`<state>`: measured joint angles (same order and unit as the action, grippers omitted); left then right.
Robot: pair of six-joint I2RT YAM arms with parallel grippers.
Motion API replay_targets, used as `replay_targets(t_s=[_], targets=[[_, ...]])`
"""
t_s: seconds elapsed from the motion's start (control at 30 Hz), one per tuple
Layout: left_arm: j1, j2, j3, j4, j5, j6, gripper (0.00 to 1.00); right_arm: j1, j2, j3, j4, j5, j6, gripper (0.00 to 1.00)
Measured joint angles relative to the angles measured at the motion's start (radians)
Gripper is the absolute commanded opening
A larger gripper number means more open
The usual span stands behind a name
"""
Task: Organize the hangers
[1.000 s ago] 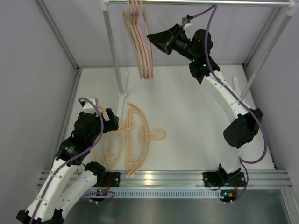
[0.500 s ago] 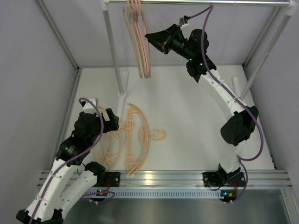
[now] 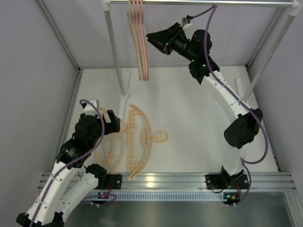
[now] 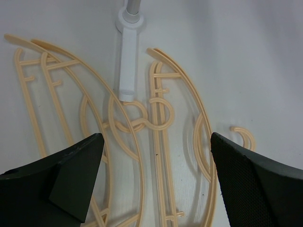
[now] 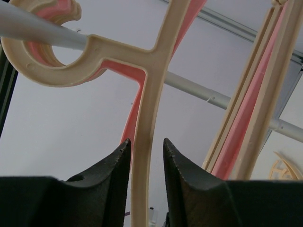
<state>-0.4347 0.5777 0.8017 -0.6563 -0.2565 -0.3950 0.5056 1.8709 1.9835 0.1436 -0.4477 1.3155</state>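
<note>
Right claw point(image 5: 147, 144) narrow, straddling stem of beige hanger point(image 5: 150, 94) hooked on rail point(image 5: 28, 29); gripping or loose, cannot tell. Left claw point(image 4: 155, 136) wide over tan hangers point(image 4: 156, 161) flat on table point(image 4: 255, 56).

Soft, even light filled the top view. The rail point(image 3: 203, 3) carried a pale sheen along its length, and a bright glare patch sat on the aluminium beam point(image 3: 156, 179) at the side farthest from the rail. The hangers point(image 3: 135, 137) lying well below the rail cast only faint, blurred shadows and looked sharp in the left wrist view. In the right wrist view the rail was slightly soft, while the hooked hanger point(image 5: 147, 94) on it was crisp against a bright, pale background.
</note>
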Motion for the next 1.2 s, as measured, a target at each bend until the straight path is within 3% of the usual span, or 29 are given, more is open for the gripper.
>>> replay_targets(t_s=[0.07, 0.47, 0.93, 1.07, 1.2], targets=[[0.0, 0.0, 0.0, 0.0, 0.0, 0.0, 0.98, 0.001, -0.01, 0.0, -0.003, 0.004, -0.011, 0.38], [-0.002, 0.001, 0.0, 0.0, 0.0, 0.0, 0.98, 0.003, -0.253, -0.177, -0.037, 0.075, -0.131, 0.44], [-0.014, 0.12, 0.002, 0.0, 0.037, -0.029, 0.98, 0.003, -0.758, -0.727, -0.128, 0.251, -0.32, 0.46], [-0.108, 0.213, -0.002, 0.001, 0.007, -0.113, 0.98, 0.003, -0.877, -0.873, -0.189, 0.301, -0.357, 0.46], [-0.351, 0.248, -0.035, 0.002, -0.093, -0.213, 0.97, 0.003, -0.959, -0.966, -0.245, 0.332, -0.393, 0.46]])
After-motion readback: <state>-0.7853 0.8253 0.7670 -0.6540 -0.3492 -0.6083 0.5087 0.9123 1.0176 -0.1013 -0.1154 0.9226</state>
